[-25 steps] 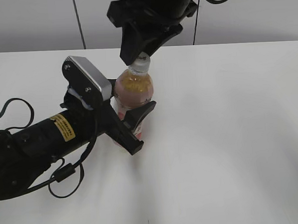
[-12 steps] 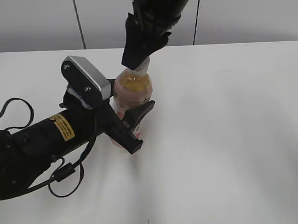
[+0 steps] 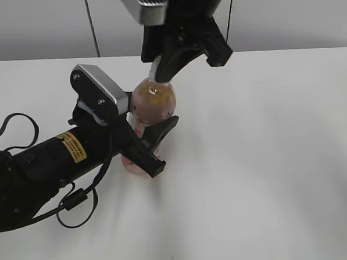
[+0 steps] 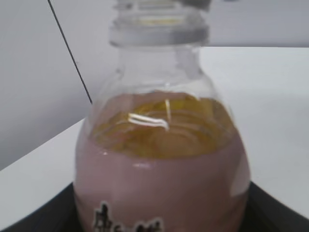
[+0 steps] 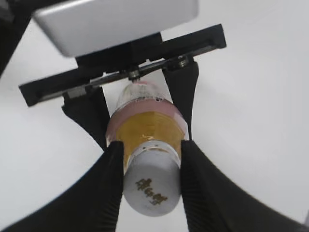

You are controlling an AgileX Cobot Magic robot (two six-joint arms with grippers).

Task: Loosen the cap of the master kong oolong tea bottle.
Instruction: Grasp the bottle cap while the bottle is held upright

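The master kong oolong tea bottle (image 3: 153, 103) stands on the white table, leaning a little, with pinkish tea and amber at the shoulder. My left gripper (image 3: 161, 143) is shut on its body; its dark fingers show at the bottom corners of the left wrist view, either side of the bottle (image 4: 161, 169). From above, my right gripper (image 3: 160, 69) is shut on the cap (image 5: 153, 186), a white round top with a dark mark. Its black fingers (image 5: 107, 166) press both sides of the cap. In the exterior view the cap is almost hidden by those fingers.
The white table (image 3: 268, 160) stretches to the right and front. The left arm's black cable (image 3: 10, 124) loops at the left. A grey wall with dark vertical cords (image 3: 91, 23) stands behind the table.
The right gripper has turned around the cap, its wrist camera swinging round to the left. The bottle top has shifted slightly. The left gripper holds still.
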